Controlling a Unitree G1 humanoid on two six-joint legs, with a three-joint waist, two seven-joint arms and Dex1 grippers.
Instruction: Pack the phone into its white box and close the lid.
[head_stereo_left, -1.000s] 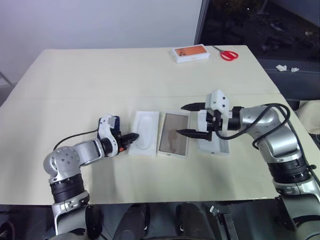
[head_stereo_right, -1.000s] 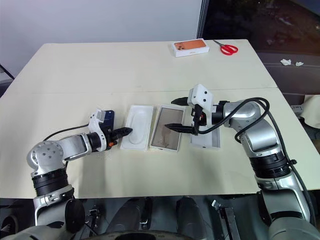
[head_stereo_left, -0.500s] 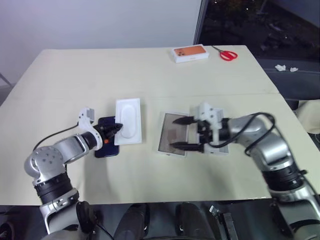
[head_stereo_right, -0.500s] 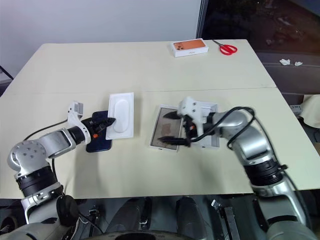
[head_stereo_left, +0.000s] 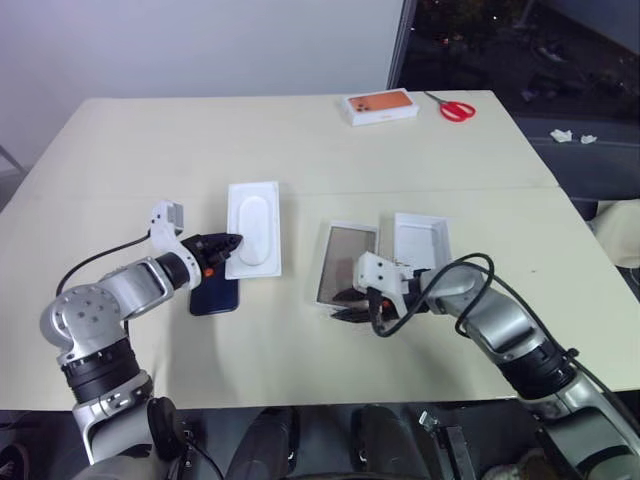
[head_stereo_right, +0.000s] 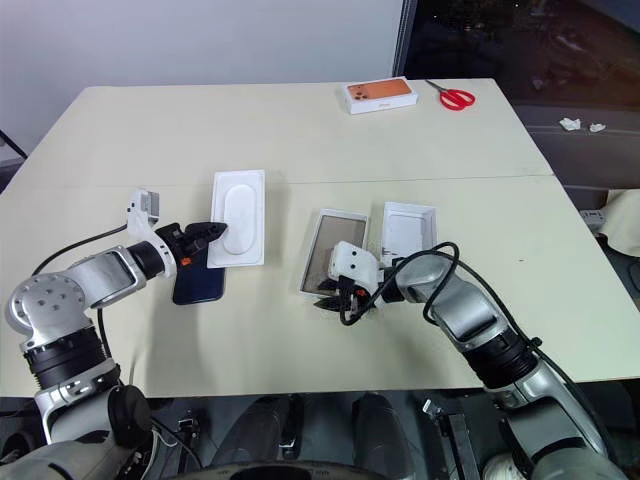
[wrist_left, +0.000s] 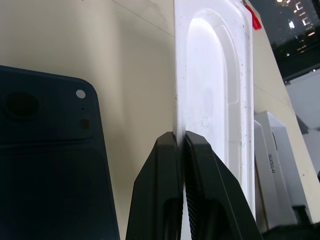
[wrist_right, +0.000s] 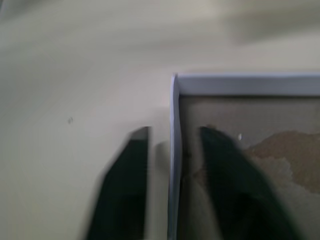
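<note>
Left pincer (head_stereo_left: 232, 243) was clamped on the edge of the white moulded insert (head_stereo_left: 252, 226), held above the counter (head_stereo_left: 140, 150) beside the phone (head_stereo_left: 215, 293). Right pincer (wrist_right: 172, 145) straddled the near wall of the white box (head_stereo_left: 347, 265), one finger inside, not fully closed. Its lid (head_stereo_left: 421, 241) lay just right of it.

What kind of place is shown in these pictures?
Probably an office or lab room: a wide cream table against a plain white wall, a dark window, and red-handled scissors beside an orange-topped white box.
</note>
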